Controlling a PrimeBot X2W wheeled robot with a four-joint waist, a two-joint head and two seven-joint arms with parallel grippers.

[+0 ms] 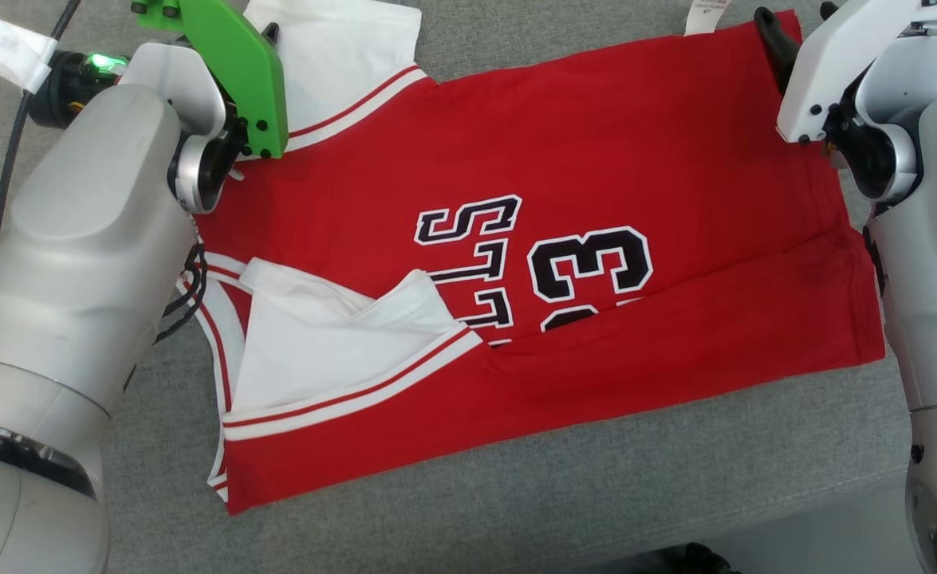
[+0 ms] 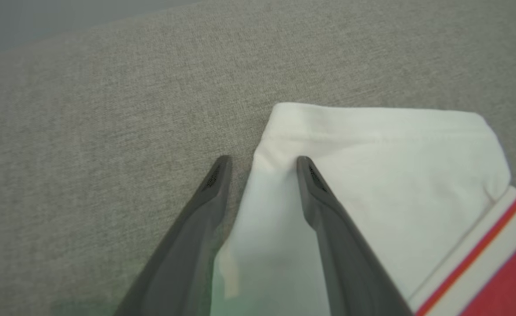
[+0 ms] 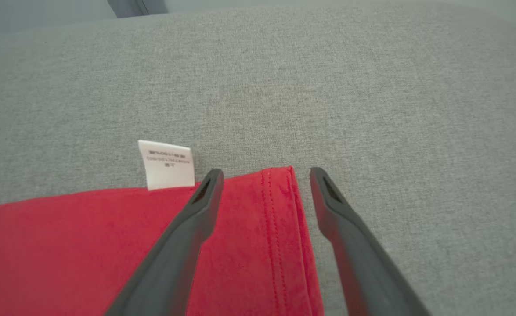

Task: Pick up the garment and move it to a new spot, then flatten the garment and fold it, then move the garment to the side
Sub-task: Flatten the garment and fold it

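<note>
Red jersey (image 1: 596,159) flat mid-frame on grey fabric (image 1: 516,494), left hand (image 2: 263,161) open astride its white sleeve (image 2: 372,153) edge at upper left, right hand (image 3: 265,172) open astride the hem corner (image 3: 282,188) at upper right

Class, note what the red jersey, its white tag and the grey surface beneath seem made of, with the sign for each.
Red jersey: soft matte knit, perhaps cotton or polyester; it creases and shows a stitched hem. White tag: thin printed label, fabric or paper. Grey surface: matte woven upholstery cloth; flecked weave.

Silver arms (image 1: 77,263), green bracket (image 1: 237,72) (screws (image 1: 261,125)); cables (image 1: 189,295)
</note>
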